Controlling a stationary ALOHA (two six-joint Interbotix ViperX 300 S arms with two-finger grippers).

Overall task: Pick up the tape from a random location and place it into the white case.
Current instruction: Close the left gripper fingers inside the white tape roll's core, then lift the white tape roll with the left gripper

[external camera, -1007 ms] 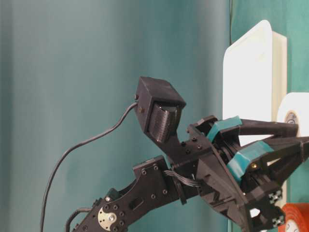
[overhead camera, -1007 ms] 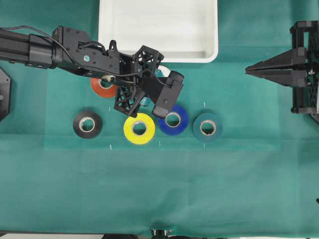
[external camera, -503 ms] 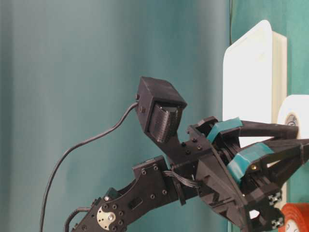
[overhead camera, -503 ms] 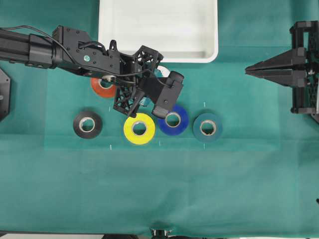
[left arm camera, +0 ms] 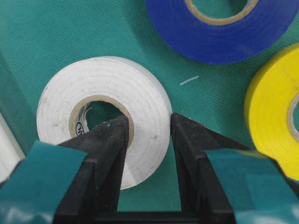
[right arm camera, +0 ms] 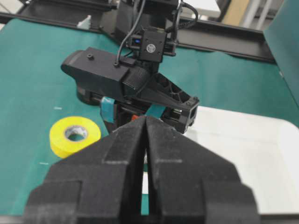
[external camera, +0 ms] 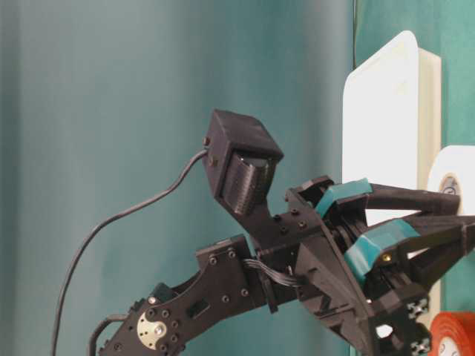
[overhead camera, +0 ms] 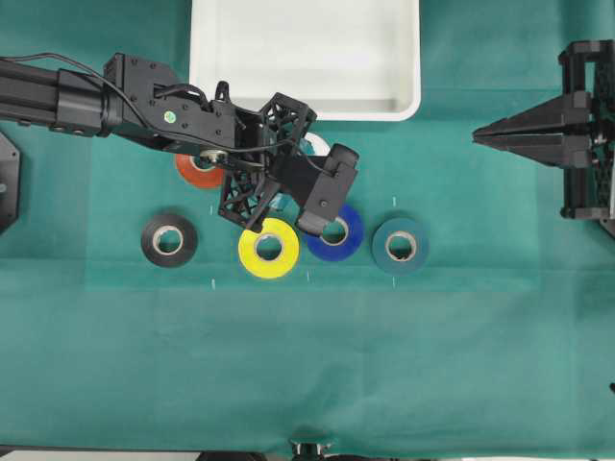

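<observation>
L gripper [left arm camera: 148, 140] clamped on the tape [left arm camera: 100, 112], white case [overhead camera: 306, 96] just beyond it.

Wrist view: one finger [left arm camera: 106, 154] sits inside the core, the other [left arm camera: 187, 154] outside the rim, so the ring wall is pinched between them; roll looks flat on the green cloth or barely off it, can't tell which. Blue roll [left arm camera: 219, 28] and yellow roll [left arm camera: 275, 126] lie close on the R side. Overhead: case is up-frame from the tape, near; L arm far nearer than R, so the carry is likely short, up-frame. R gripper [overhead camera: 478, 137] parked at the R edge, jaws pressed together, holding nothing. Hidden: overhead the arm covers nearly all of the tape; table-level view cuts it at the frame edge.
</observation>
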